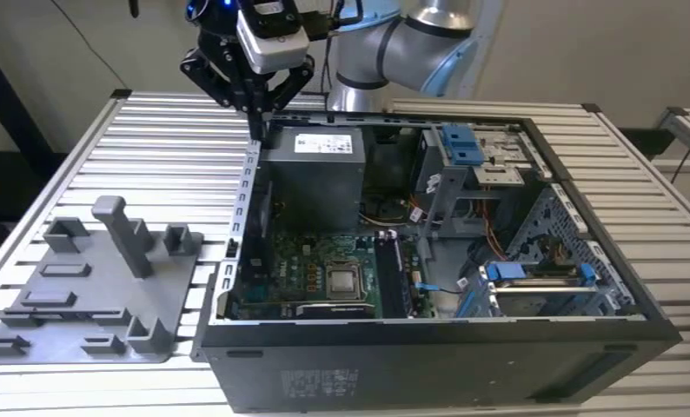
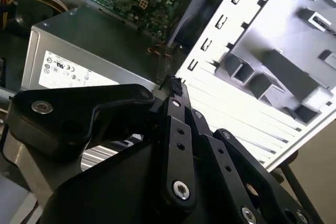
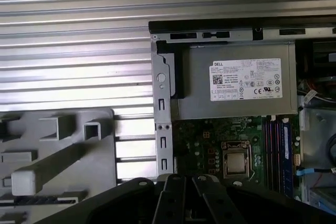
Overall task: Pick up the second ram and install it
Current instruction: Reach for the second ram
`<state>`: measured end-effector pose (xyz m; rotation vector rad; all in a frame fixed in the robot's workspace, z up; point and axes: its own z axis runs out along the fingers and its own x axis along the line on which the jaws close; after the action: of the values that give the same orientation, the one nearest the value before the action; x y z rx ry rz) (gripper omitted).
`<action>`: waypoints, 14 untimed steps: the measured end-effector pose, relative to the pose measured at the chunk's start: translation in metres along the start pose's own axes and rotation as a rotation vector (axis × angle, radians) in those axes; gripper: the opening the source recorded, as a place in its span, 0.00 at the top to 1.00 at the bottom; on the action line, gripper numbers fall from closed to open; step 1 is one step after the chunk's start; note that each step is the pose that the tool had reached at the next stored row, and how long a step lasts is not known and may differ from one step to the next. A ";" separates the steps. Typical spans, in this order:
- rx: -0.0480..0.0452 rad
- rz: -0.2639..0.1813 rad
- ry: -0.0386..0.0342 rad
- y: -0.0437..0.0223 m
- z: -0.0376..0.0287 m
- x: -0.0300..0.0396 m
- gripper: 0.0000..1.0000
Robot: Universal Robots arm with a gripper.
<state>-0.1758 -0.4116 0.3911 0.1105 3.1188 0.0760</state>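
Exterior view: end effector [image 1: 257,129] is hovering just above the power supply [image 1: 310,178] corner in the open computer case [image 1: 438,347], fingers pressed tightly together.

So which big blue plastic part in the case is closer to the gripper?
The drive-bay blue latch, beside the power supply; the other blue latch sits farther off, by the case's near wall.

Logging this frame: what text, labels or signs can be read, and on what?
White label on the power supply: a logo, a code square and safety marks; its fine print is too small to read.
White print on the computer case front: too blurred to read.
Markings on the circuit board: too small to read.
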 end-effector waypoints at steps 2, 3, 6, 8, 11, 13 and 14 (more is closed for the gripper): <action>0.0000 0.000 0.0000 -0.0012 0.0001 0.0023 0.89; 0.0000 0.000 0.0000 -0.0019 0.0002 0.0036 0.89; 0.0000 0.000 0.0000 -0.0034 0.0004 0.0079 0.89; 0.0001 0.000 0.0001 -0.0040 0.0006 0.0115 0.89; 0.0000 0.000 0.0000 -0.0052 0.0010 0.0181 0.89; -0.0001 0.000 0.0000 -0.0060 0.0012 0.0216 0.89; 0.0000 0.000 0.0000 -0.0063 0.0012 0.0238 0.89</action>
<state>-0.2000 -0.4161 0.3892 0.1105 3.1188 0.0761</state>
